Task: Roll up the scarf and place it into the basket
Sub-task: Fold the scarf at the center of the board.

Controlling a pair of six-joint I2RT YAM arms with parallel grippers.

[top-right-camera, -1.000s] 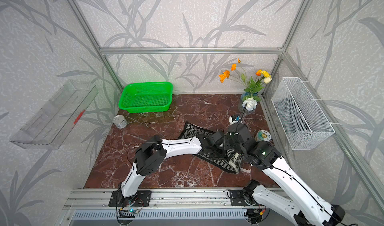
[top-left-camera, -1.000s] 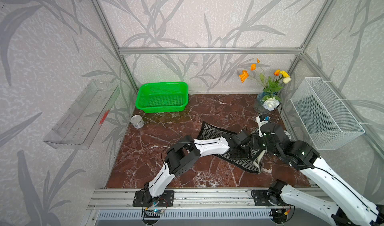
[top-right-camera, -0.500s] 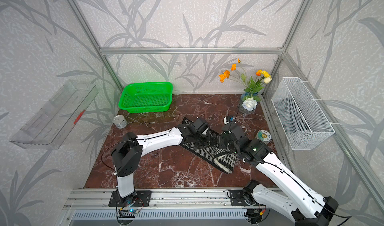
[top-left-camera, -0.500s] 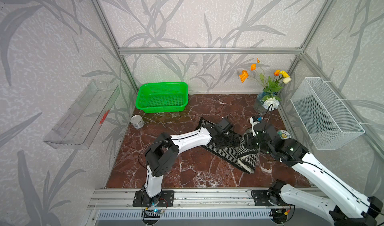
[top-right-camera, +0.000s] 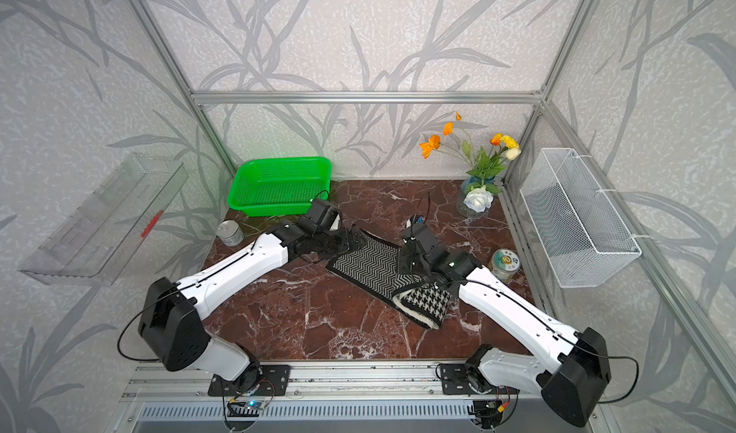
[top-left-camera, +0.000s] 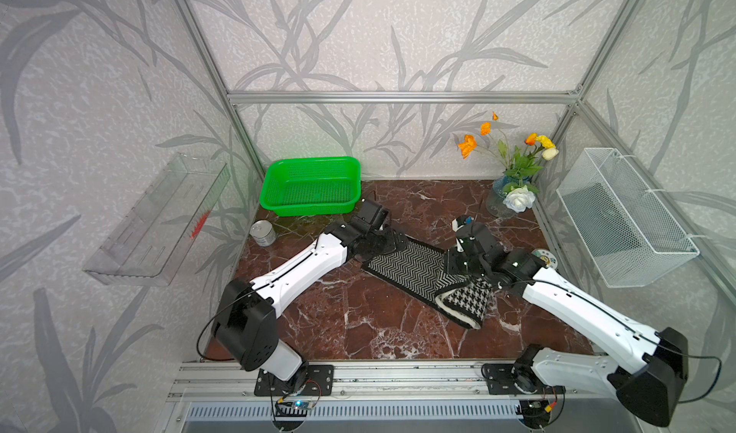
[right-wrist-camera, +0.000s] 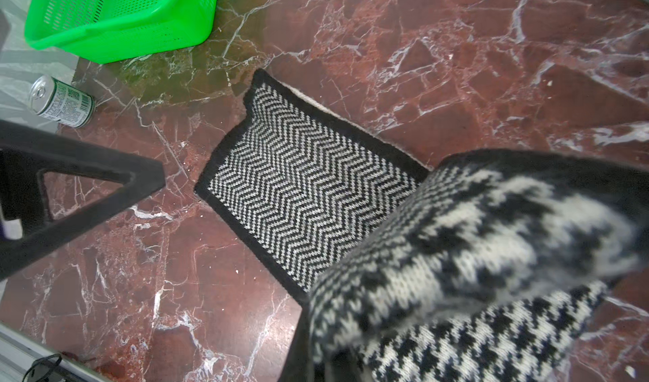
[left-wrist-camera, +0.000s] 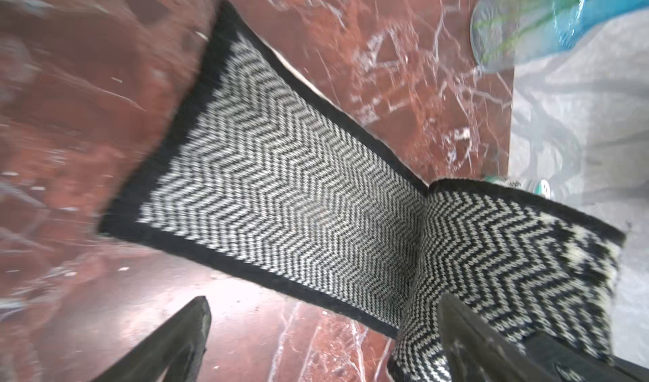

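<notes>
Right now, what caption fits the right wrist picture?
Houndstooth end of the scarf curls up close, zigzag side flat on the red marble table, green basket and a can beyond.

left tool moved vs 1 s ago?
Yes. The left tool moved along the scarf toward the green basket, away from the rolled end. It now sits open at the flat end.

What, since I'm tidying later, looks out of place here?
Nothing is spilled or damaged. Only the scarf stands out: it lies diagonally on the table, half rolled, its rolled end gripped by the right hand.
</notes>
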